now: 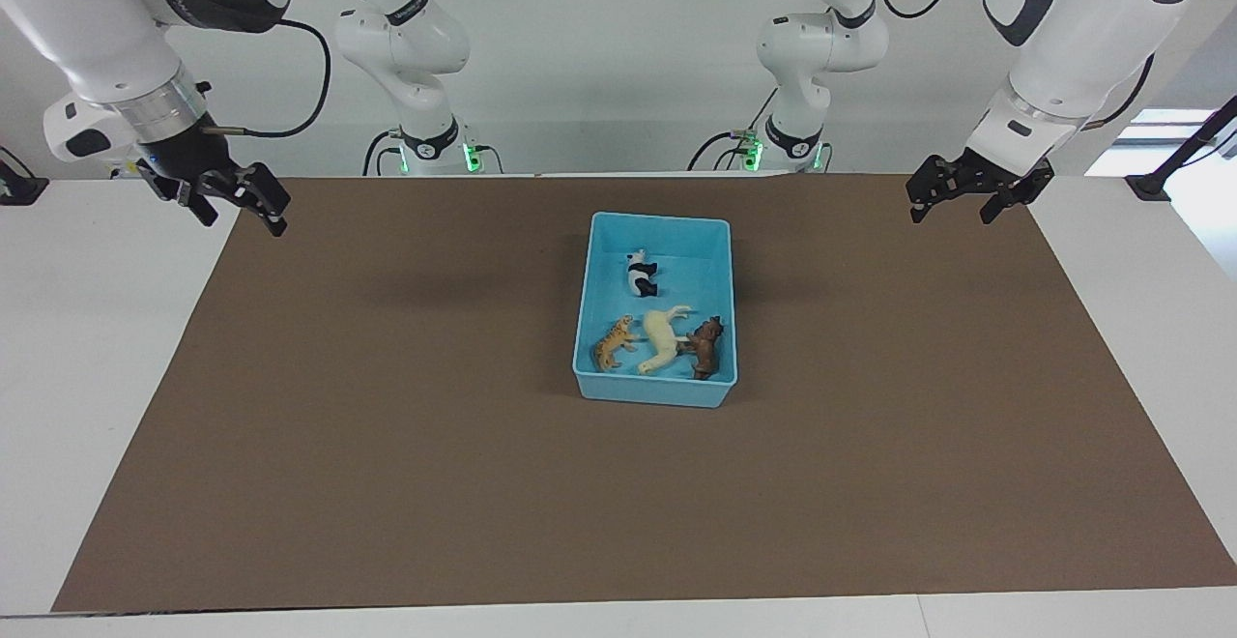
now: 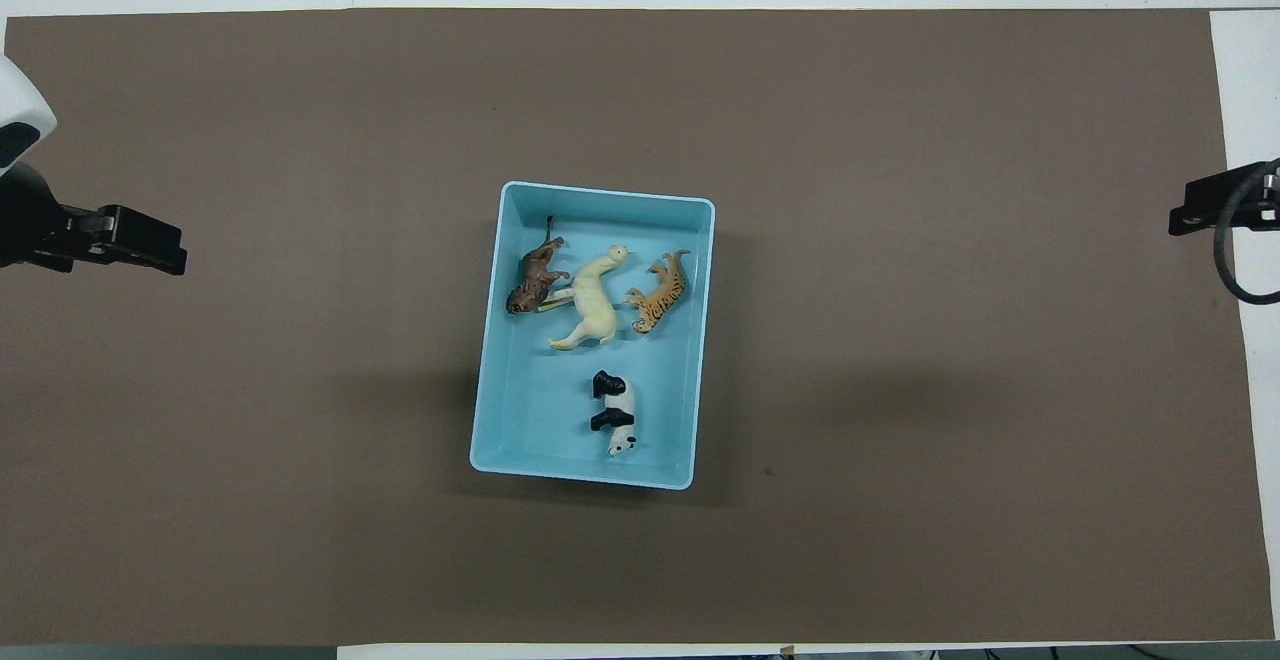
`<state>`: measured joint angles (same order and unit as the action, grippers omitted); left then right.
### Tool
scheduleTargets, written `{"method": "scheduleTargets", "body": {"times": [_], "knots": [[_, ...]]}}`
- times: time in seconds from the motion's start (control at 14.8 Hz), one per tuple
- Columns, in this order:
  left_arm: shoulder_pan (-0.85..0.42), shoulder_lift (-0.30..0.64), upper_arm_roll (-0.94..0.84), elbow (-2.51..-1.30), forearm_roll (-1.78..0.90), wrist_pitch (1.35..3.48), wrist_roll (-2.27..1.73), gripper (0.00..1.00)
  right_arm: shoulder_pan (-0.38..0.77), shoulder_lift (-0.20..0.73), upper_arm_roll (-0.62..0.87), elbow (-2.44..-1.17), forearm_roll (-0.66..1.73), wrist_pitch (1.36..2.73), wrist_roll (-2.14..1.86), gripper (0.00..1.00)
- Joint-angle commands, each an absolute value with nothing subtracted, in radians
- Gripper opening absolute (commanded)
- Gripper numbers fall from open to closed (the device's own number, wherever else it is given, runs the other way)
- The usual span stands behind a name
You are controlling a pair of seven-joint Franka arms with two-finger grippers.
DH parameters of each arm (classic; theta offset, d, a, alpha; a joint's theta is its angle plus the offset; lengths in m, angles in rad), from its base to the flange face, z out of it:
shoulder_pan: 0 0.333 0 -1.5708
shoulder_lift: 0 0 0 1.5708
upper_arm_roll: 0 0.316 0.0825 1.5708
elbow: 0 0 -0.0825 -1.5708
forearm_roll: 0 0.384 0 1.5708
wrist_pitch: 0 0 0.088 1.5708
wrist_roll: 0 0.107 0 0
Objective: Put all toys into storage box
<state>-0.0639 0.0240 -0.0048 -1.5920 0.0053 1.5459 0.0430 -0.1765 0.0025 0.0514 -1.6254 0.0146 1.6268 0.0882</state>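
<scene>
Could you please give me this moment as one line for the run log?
toys: all four in storage box | left claw: open, empty, over mat edge | right claw: open, empty, over mat edge

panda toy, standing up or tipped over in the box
Tipped over: the panda lies on its side on the floor of the storage box, its black legs pointing sideways in the overhead view.
</scene>
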Motion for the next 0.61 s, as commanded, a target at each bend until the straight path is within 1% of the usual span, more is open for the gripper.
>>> {"method": "scheduleTargets", "body": {"times": [0.0,0.07,0.14,0.27,0.54], "knots": [[-0.067,0.000,-0.003,-1.621,0.025,1.562,0.031,1.00,-0.142,-0.014,0.028,-1.651,0.014,1.649,0.061,1.00],[-0.067,0.000,-0.003,-1.621,0.025,1.562,0.031,1.00,-0.050,-0.011,-0.068,-1.649,0.014,1.657,0.063,1.00],[-0.067,-0.002,-0.003,-1.621,0.025,1.562,0.031,1.00,0.006,-0.011,-0.140,-1.651,0.014,1.672,0.061,1.00],[-0.067,-0.002,-0.003,-1.621,0.025,1.562,0.031,1.00,-0.014,-0.011,-0.144,-1.652,0.020,1.677,0.061,1.00],[-0.067,-0.002,-0.003,-1.621,0.025,1.562,0.031,1.00,-0.052,-0.015,-0.104,-1.657,0.021,1.666,0.061,1.00]]}}
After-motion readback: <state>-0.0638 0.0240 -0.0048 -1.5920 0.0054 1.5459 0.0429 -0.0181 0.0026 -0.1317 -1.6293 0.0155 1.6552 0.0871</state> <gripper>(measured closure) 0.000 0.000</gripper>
